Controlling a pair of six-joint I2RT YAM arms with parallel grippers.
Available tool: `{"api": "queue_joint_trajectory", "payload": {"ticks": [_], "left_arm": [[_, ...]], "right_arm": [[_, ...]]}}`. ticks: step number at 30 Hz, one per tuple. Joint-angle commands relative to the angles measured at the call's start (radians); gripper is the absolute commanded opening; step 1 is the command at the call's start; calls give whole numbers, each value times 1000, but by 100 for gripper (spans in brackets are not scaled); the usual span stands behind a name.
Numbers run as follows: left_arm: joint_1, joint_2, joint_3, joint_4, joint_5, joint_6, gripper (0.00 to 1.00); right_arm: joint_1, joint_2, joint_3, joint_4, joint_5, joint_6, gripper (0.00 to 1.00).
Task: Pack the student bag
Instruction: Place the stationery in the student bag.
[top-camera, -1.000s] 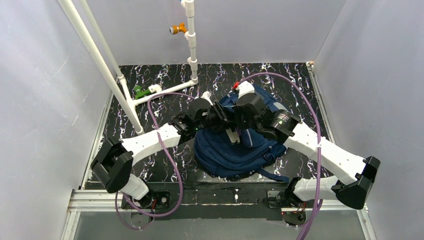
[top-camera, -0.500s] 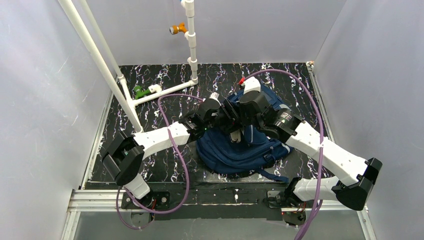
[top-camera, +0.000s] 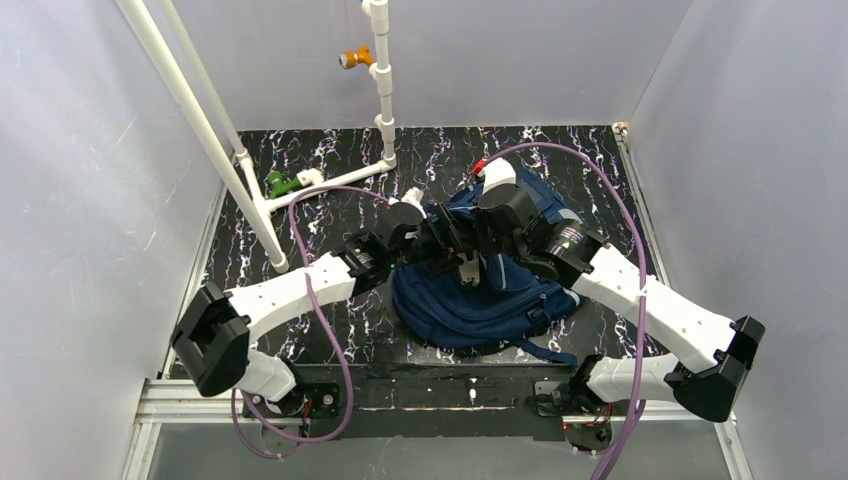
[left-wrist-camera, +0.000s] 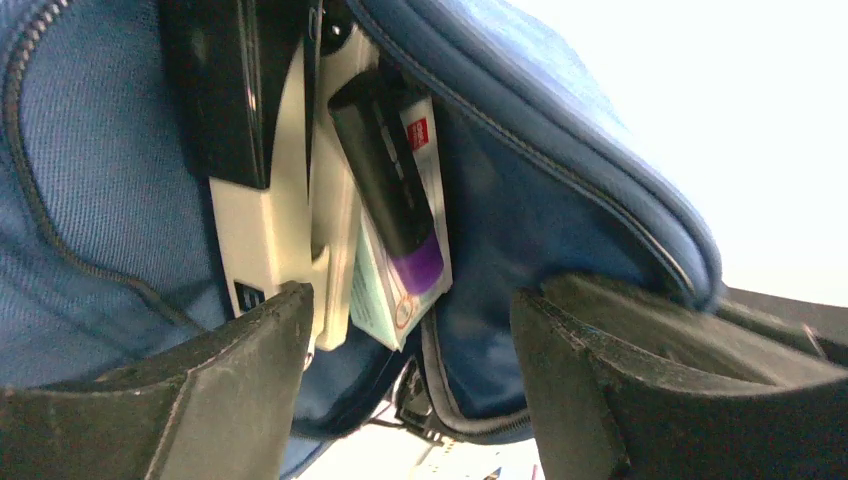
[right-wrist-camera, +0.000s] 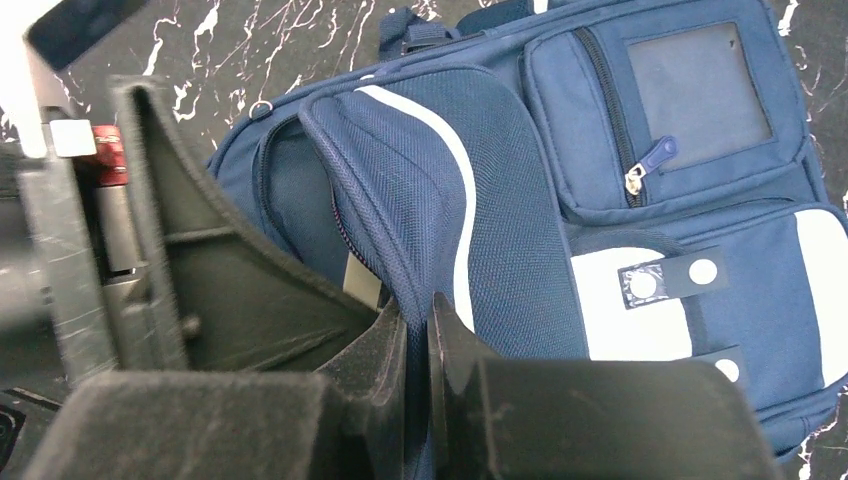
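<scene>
Left gripper (left-wrist-camera: 410, 330): jaws spread, nothing held between them; placed inside mouth of student bag (left-wrist-camera: 560, 200). Just ahead, inside bag: black marker (left-wrist-camera: 392, 190) with purple band, on packaging card. White-and-black object (left-wrist-camera: 265, 215) seen left of marker, kind unclear.
Right gripper (right-wrist-camera: 416, 325): fingers pressed together, bag's opening edge pinched.
Bag laid on marbled table (top-camera: 450, 150) beneath both grippers.

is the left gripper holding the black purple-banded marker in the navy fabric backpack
No, the left gripper stands open, marker free beyond it.

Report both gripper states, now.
Left gripper: open, holding nothing.
Right gripper: closed on the student bag, pinching its flap.
</scene>
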Motion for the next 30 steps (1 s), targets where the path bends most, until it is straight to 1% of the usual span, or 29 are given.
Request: {"api": "queue_joint_trajectory", "payload": {"ticks": [1,5,7,8,10,11,13,14,15,16,17,18,19,21,22,24,27,30], "left_arm": [[-4,-98,32,-161,-20,147,71],[13,-132,55,-287,18,206,73],[29,-173,49,-377,24,258,72],[40,-202,46,-435,13,294,72],[58,-281,37,-591,-57,385,73],[79,-328,30,-700,-88,418,77],[165,-379,16,-854,-94,471,79],[242,-398,9,-934,-116,487,82],[282,-417,-1,-1004,-143,504,83],[367,-435,-11,-1057,-164,512,85],[420,-454,-17,-1090,-175,520,86],[470,-469,-22,-1109,-192,531,86],[510,-485,-27,-1126,-233,527,89],[588,-512,-45,-1167,-351,499,98],[639,-525,-62,-1181,-401,482,98],[761,-549,-82,-1197,-447,476,98],[927,-560,-104,-1158,-525,482,98],[1026,-526,-150,-1046,-576,469,98]], "right_arm": [[12,-60,7,200,-24,10,1],[12,-57,-9,203,-41,8,1],[11,-56,-14,200,-49,2,1],[11,-55,-13,195,-52,-2,1],[11,-54,-13,185,-55,-8,1],[11,-56,-18,185,-58,-13,1],[10,-58,-29,188,-63,-22,1],[10,-59,-35,191,-67,-26,1],[10,-60,-41,197,-75,-31,1],[10,-59,-45,200,-83,-37,1],[10,-59,-48,205,-92,-44,1],[10,-59,-50,208,-102,-50,1],[10,-59,-52,210,-107,-58,1],[10,-59,-49,211,-111,-71,1],[10,-59,-47,210,-113,-74,1],[10,-59,-38,203,-127,-79,1],[10,-59,-27,186,-146,-84,1],[10,-54,-20,176,-149,-94,1]]}}
